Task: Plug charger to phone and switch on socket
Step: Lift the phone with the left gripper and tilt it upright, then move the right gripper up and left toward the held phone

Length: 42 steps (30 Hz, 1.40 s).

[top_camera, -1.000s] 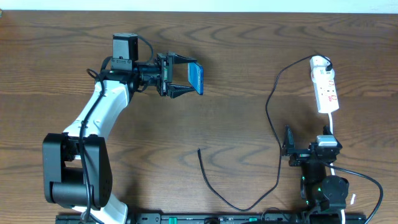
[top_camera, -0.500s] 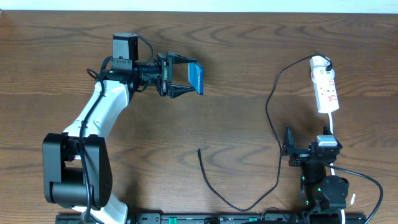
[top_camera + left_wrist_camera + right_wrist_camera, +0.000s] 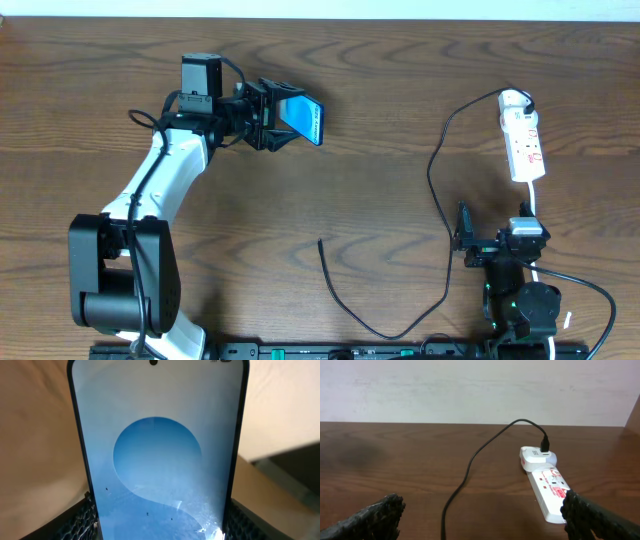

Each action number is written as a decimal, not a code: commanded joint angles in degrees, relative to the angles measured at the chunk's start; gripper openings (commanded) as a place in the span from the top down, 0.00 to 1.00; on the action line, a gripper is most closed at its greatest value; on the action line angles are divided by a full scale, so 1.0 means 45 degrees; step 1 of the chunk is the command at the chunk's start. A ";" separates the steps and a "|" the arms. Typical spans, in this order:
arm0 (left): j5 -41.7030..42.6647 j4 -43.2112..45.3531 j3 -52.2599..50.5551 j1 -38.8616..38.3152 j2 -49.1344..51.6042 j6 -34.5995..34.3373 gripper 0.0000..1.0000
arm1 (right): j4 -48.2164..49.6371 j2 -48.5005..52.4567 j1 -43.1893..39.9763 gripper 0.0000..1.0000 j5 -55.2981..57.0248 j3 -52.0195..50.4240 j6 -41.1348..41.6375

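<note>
- From overhead, the left gripper (image 3: 296,117) was just left of the middle of the wooden surface (image 3: 400,60), clamped across the phone (image 3: 313,122), which was held off the surface and tilted, its blue screen partly facing up.
- The left wrist view added what the overhead could not. The phone's (image 3: 157,460) screen filled the frame with its darker blue circle, and the meshed fingertips (image 3: 82,520) pressed on both long edges near the bottom.
- The right gripper (image 3: 497,232) sat near the front right edge with its jaws spread wide and nothing between them. Its wrist view showed only the two finger ends (image 3: 370,520) at the lower corners.
- The socket (image 3: 522,140) lay at the far right. The right wrist view showed its (image 3: 550,490) red marks, though I cannot tell the switch position.
- Only the overhead showed the whole charger (image 3: 431,170), which looped from the socket's far end down the surface, its free tip lying near the centre front, well apart from the phone.
- The right wrist view showed the charger's (image 3: 470,467) plug seated in the socket's end.
</note>
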 commanded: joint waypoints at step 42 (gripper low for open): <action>-0.3099 0.0121 0.0364 -0.0005 -0.0311 0.3128 0.92 | 0.2783 -0.0092 0.0102 0.01 -0.0029 -0.0019 -0.0053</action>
